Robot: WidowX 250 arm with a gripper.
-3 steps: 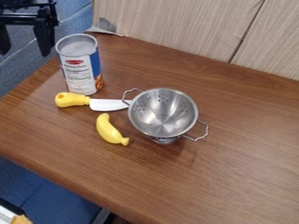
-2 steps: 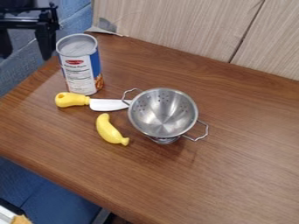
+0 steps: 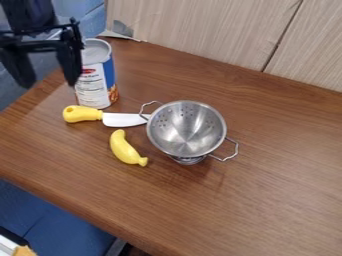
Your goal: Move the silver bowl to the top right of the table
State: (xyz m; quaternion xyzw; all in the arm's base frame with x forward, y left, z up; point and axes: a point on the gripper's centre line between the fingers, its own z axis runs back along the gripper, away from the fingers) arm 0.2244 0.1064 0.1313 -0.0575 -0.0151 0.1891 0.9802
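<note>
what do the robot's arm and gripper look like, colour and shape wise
The arm is black where it shows, a thick, dark section above the gripper. The gripper is black too: a wide horizontal bar with two chunky, straight-sided fingers that narrow toward the tips. No markings can be made out on either.

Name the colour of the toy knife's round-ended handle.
Yellow, on the toy knife with a white blade; best seen in the camera view.
</note>
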